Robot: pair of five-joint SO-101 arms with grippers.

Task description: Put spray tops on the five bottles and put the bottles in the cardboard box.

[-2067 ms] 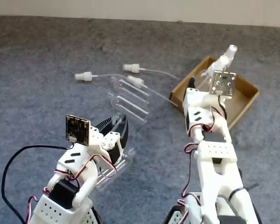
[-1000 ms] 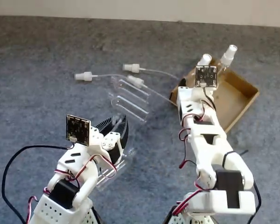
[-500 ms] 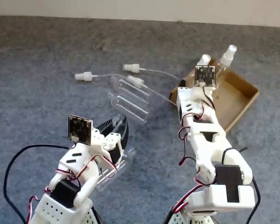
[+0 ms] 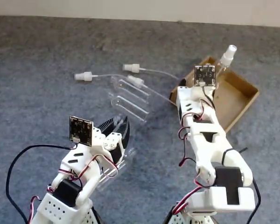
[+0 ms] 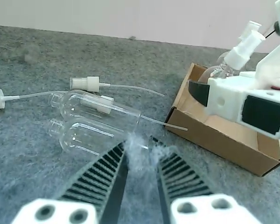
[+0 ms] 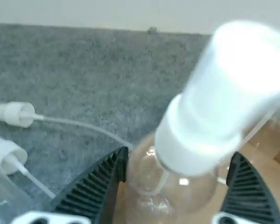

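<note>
High camera down over the whole scene; wrist cameras low, close, forward-facing; cardboard box point(image 4: 238, 98) common to all.

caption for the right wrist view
Right hand around a clear bottle with a white spray top at the brown cardboard box

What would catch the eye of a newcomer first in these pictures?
A bottle with a white spray top looms right before the right gripper, at the cardboard box. On the grey carpet beside it lie clear uncapped bottles and loose spray tops.
</note>
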